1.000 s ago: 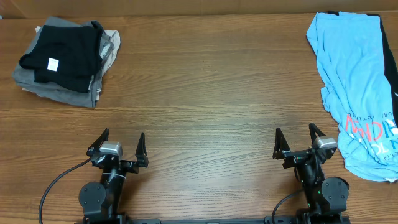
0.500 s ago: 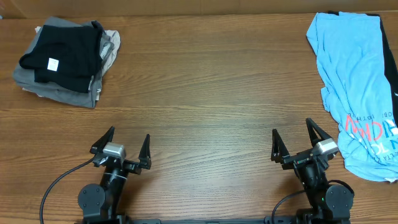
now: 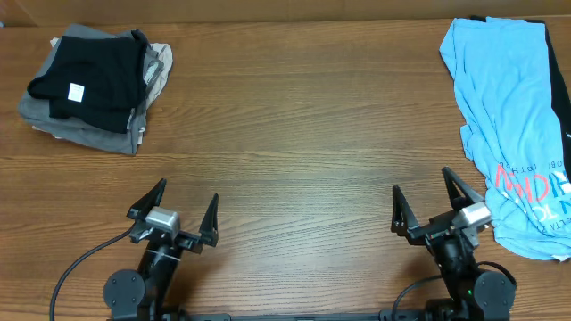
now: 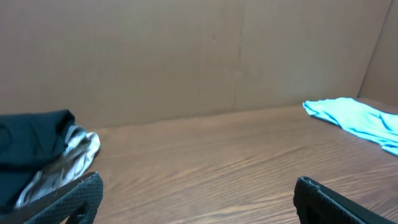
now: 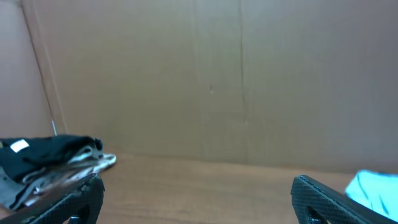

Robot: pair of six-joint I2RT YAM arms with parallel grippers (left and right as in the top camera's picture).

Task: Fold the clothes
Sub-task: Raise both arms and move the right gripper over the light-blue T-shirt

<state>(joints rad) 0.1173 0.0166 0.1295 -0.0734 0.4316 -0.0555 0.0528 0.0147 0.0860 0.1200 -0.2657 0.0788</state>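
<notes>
Overhead, the crumpled light blue T-shirt with red-pink lettering (image 3: 510, 116) is lying along the right edge of the wooden table (image 3: 294, 116), well apart from the folded black garment (image 3: 89, 76) topping a grey cloth pile (image 3: 85, 135) far left. The left gripper (image 3: 187, 192) and right gripper (image 3: 421, 182) are holding nothing, fingers spread wide, sitting slightly higher above the table than a second ago. The left wrist view is adding a plain brown wall (image 4: 186, 56) behind. The right wrist view is catching only a corner of the blue shirt.
</notes>
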